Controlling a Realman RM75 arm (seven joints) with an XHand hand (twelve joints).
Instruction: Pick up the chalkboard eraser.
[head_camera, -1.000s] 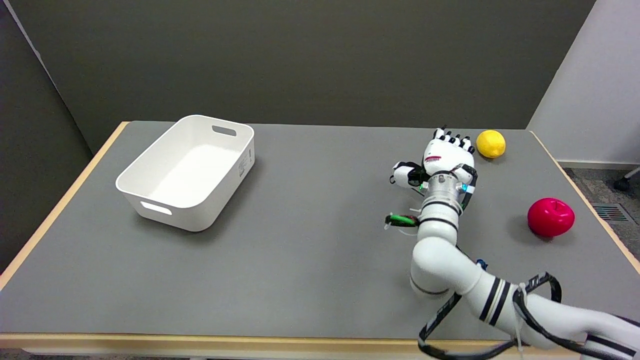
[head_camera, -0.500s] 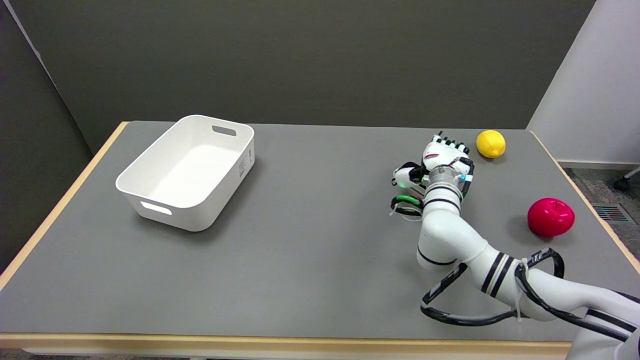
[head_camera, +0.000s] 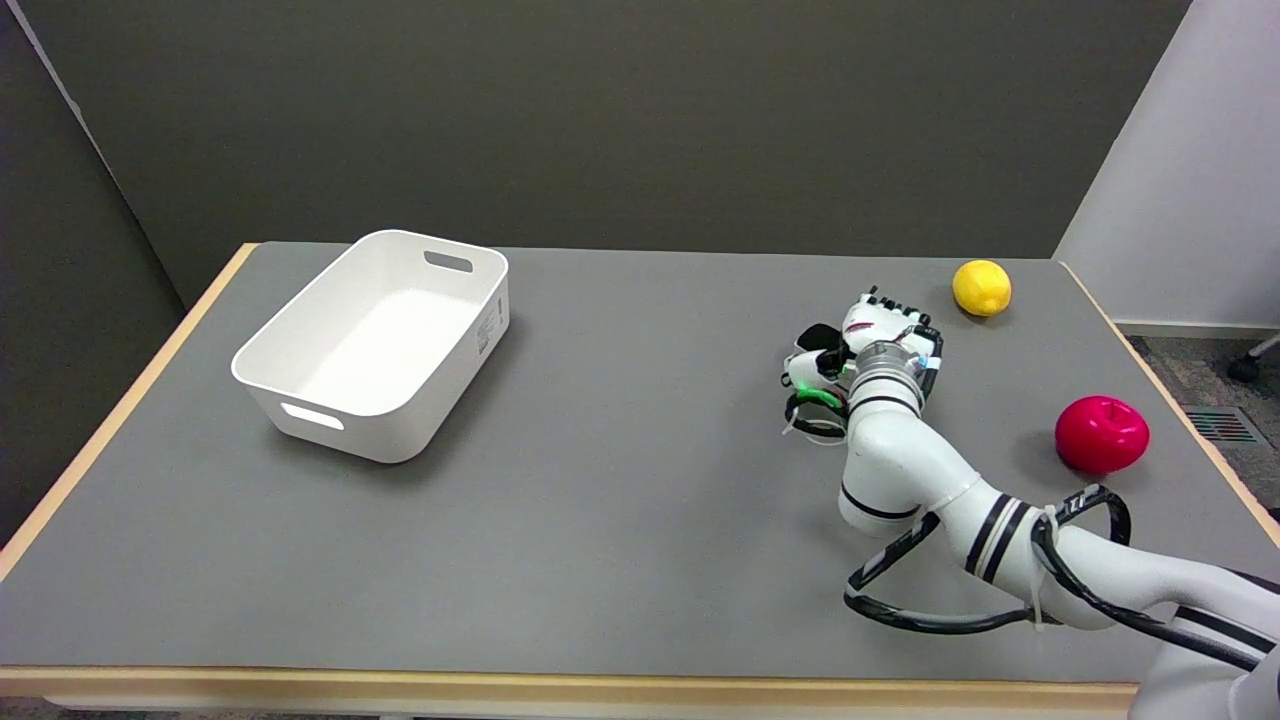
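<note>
Over the last second the right hand (head_camera: 880, 335) had come lower and a little toward the near side of the grey table (head_camera: 620, 480), its wrist tipping forward so that the back of the hand faced the camera and the fingers pointed roughly level toward the table's far side. The chalkboard eraser could not be made out with any certainty in the head view; the likeliest place for it was at the hand, at least partly hidden by it, though that was a judgement and not something seen. Whether the fingers had closed on anything, or were merely curled over the spot, could not be told from this angle (only their dark tips showed along the far edge of the hand). The descent suggested that the reach was over and the grasp itself was in hand, with the lift not yet made. The yellow lemon (head_camera: 981, 287) lay near the hand on its far right, apart from it, the red apple (head_camera: 1101, 433) well apart near the table's right edge, and the white bin (head_camera: 300, 385) far off to the left.
</note>
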